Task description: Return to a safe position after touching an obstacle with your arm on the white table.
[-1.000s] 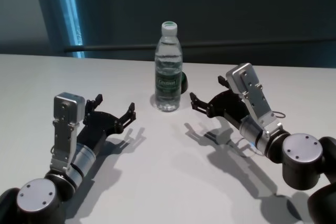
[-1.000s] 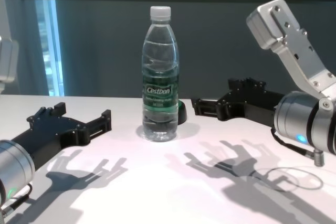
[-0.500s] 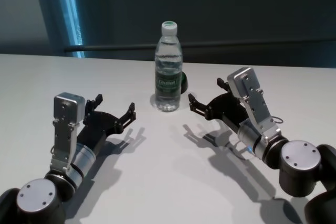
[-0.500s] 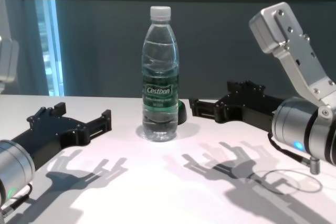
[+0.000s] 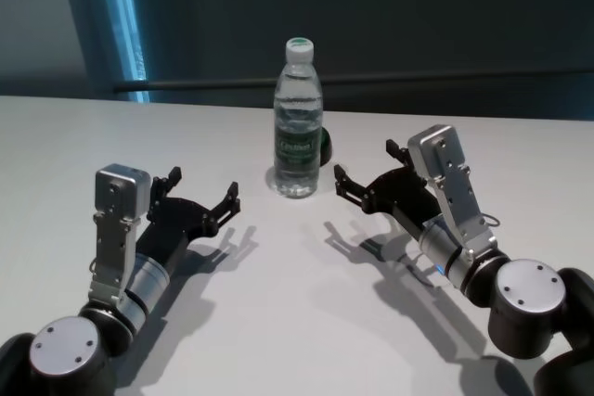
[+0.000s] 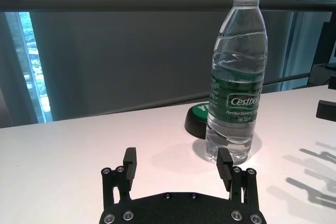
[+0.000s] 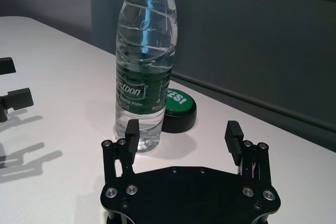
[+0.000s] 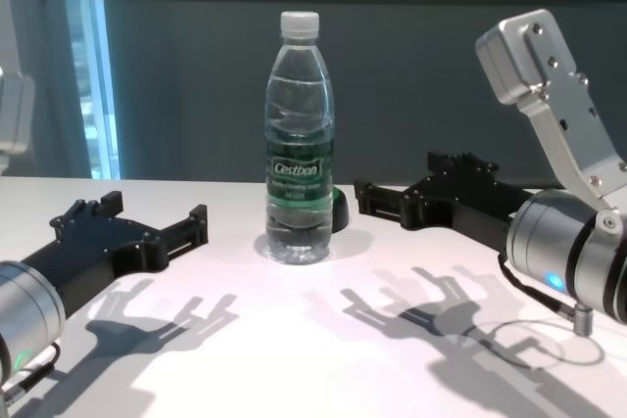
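Note:
The obstacle, a tall clear water bottle [image 5: 297, 141] with a white cap and green label, stands upright on the white table [image 5: 278, 322]. My right gripper [image 5: 365, 164] hovers low, just right of the bottle and apart from it, open and empty. In the right wrist view the bottle [image 7: 144, 61] stands just beyond one side of the open right gripper [image 7: 182, 129]. My left gripper [image 5: 202, 185] rests open and empty to the bottle's left; the left wrist view shows its fingers [image 6: 130, 157] short of the bottle [image 6: 237, 77].
A small low black-and-green round object [image 7: 178, 109] sits right behind the bottle, also visible in the chest view [image 8: 338, 210]. A dark rail and wall run along the table's far edge. A thin cable loops on the table by the right wrist [image 8: 534, 345].
The right arm's wrist and elbow have drawn back toward me and slightly lower, with the gripper staying about where it was. The left arm and the bottle have not moved.

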